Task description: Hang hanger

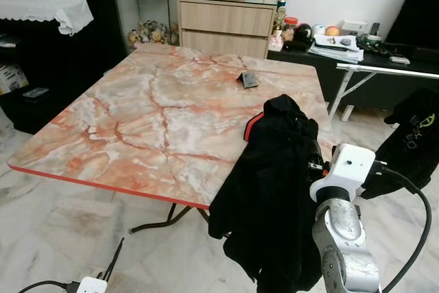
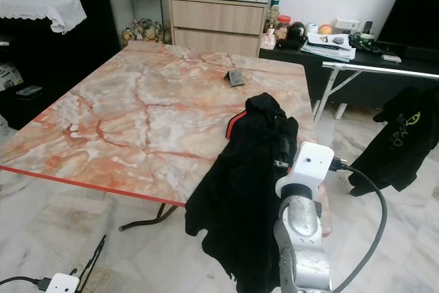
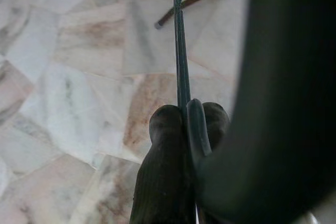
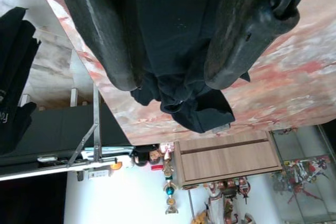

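A black garment [image 1: 267, 190] with a red trim is bunched up over the front edge of the marble-patterned table [image 1: 137, 114] and hangs down toward the floor. My right arm [image 1: 343, 169] reaches up into it from the front. In the right wrist view the right gripper [image 4: 173, 82] has the black cloth [image 4: 178, 24] packed between its two fingers, and the cloth's upper part stands in a peak. My left gripper [image 3: 188, 111] is low over the floor, shut on a thin dark hanger [image 3: 179, 51] seen edge-on.
A small dark object [image 1: 249, 79] lies on the far part of the table. A second black garment [image 1: 411, 138] hangs at the right by a white metal rack. A wooden cabinet [image 1: 223, 25] stands behind. A white housing [image 1: 89, 285] and cable of my left arm are above the tiled floor.
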Robot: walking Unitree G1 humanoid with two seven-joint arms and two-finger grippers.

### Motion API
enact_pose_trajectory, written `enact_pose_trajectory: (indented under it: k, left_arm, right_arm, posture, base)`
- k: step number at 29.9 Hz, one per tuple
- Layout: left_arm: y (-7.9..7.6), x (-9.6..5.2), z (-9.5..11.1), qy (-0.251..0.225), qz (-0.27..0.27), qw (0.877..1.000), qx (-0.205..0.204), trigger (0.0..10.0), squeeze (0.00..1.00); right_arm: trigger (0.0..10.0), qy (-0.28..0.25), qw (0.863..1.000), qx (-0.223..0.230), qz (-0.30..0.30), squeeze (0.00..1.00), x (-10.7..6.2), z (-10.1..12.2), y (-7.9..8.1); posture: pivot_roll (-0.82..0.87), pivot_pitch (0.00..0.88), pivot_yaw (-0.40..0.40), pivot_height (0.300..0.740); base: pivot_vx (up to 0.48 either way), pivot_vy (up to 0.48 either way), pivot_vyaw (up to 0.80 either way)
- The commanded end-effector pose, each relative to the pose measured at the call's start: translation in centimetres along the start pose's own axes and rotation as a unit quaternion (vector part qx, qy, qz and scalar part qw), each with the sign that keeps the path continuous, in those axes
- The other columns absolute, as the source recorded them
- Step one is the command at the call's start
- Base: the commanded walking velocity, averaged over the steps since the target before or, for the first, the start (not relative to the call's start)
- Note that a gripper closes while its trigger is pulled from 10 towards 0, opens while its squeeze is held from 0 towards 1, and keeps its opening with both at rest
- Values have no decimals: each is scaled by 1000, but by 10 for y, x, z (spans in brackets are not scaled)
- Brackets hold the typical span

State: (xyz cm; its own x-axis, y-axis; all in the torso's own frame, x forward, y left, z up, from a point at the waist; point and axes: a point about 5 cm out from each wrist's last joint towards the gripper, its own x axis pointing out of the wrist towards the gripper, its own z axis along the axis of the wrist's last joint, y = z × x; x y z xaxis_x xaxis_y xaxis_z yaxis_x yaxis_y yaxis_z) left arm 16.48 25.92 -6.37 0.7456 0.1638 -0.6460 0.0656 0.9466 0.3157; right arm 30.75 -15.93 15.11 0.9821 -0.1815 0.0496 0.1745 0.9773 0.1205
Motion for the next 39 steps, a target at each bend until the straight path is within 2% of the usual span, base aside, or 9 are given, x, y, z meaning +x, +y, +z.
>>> enact_pose_trajectory:
  k: [1,4,10,31,39]
  left_arm:
    - [-5,-2,-7,14,-11,1000,0,10000,0]
    - [-10,-5,-13,25,-17,1000,-7,10000,0]
    - [-8,-8,-18,34,-20,999,-14,10000,0]
    - [-12,-8,-22,48,-21,998,-18,10000,0]
    - [-13,-8,-22,52,-21,998,-21,10000,0]
  right_arm:
    - [10000,1,1000,2,-1,0,1,-1,0]
    - [10000,1,1000,4,-2,0,1,-1,0]
    - [10000,0,1000,5,-8,0,1,0,-2]
    - [10000,-1,1000,6,-24,0,2,0,-6]
    - [10000,4,999,-11,-38,0,2,-5,-18]
  posture:
    - [146,0,-34,740]
    - [145,0,-34,740]
    - [145,0,-38,740]
    - [143,0,-43,740]
    - [143,0,-42,740]
  base:
    - [0,-240,0]
    - [0,-240,0]
    - [0,-242,0]
    - [0,-342,0]
    - [0,-375,0]
